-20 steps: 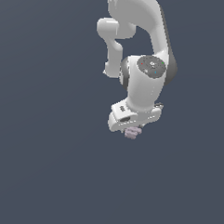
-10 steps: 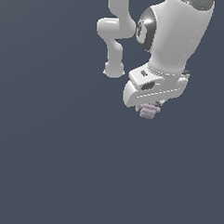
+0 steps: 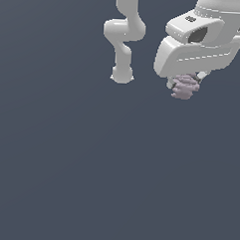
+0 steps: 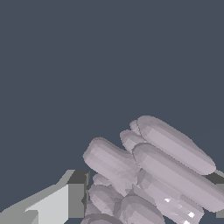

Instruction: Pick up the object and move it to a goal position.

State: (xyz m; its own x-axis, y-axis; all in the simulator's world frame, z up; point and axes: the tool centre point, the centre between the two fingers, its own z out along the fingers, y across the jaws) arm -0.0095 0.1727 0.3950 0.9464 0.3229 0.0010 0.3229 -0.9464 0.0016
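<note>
Between the two grey-tipped fingers (image 4: 76, 194) sat the small pale pinkish-lilac lumpy object (image 4: 148, 175), its matte ridged lobes stacked together and pinched from either side. In the exterior view it hung (image 3: 185, 87) just beneath the big white gripper (image 3: 185, 85), near the exterior view's upper right, lifted well above the plain dark slate tabletop (image 3: 89, 180). The white jointed arm (image 3: 124, 35) rose behind, toward the exterior view's left.

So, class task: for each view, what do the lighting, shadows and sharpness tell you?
Exterior view: flat, even light, plain dark backdrop with no cast shadows, arm cropped at the frame edge. Wrist view: small white glints on the object, soft shading between its lobes, edges crisp, no blur.
</note>
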